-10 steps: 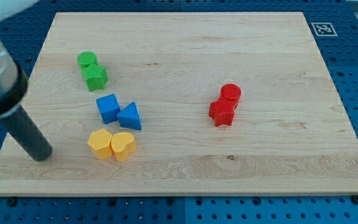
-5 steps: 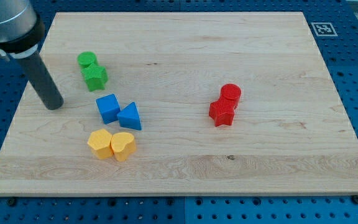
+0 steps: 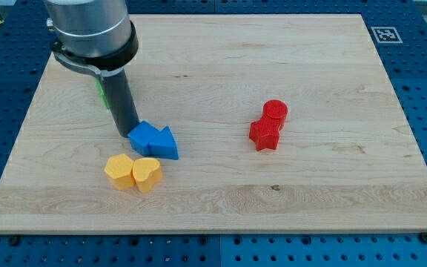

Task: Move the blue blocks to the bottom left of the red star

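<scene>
Two blue blocks lie pressed together left of the board's middle: a blue cube-like block [image 3: 145, 136] and a blue triangular block [image 3: 165, 144] on its right. My tip [image 3: 128, 131] touches the cube's upper left side. The red star [image 3: 265, 134] lies right of the middle, far from the blue blocks, with a red cylinder [image 3: 275, 111] touching its top.
A yellow hexagon [image 3: 118, 171] and a yellow heart [image 3: 147, 173] sit together just below the blue blocks. A green block [image 3: 103, 92] is mostly hidden behind the rod. The wooden board [image 3: 221, 211] lies on a blue pegboard, with a marker tag [image 3: 383, 33] at top right.
My tip has swept from the board's left edge rightward to the blue cube. Both blue blocks have shifted slightly right and down.
</scene>
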Robot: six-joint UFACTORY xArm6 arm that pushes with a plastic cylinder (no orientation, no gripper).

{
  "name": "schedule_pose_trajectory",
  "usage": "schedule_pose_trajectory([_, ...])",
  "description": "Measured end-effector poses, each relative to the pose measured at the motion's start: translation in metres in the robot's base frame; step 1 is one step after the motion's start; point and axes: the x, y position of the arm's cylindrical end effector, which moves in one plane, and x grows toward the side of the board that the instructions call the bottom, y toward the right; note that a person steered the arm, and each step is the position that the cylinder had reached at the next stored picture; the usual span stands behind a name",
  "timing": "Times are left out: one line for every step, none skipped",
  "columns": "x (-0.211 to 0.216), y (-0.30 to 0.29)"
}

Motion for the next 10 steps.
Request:
schedule_pose_trajectory([0.016, 0.000])
schedule_pose_trajectory([0.025, 0.001])
schedule_pose_trajectory([0.035, 0.007])
schedule_pose_trajectory([0.038, 0.019])
schedule_pose_trajectory([0.038, 0.042])
schedule_pose_trajectory([0.038, 0.059])
schedule_pose_trajectory([0.043, 0.079])
schedule_pose_trajectory([0.050, 0.094])
schedule_pose_trajectory([0.064, 0.109])
schedule_pose_trajectory([0.065, 0.110])
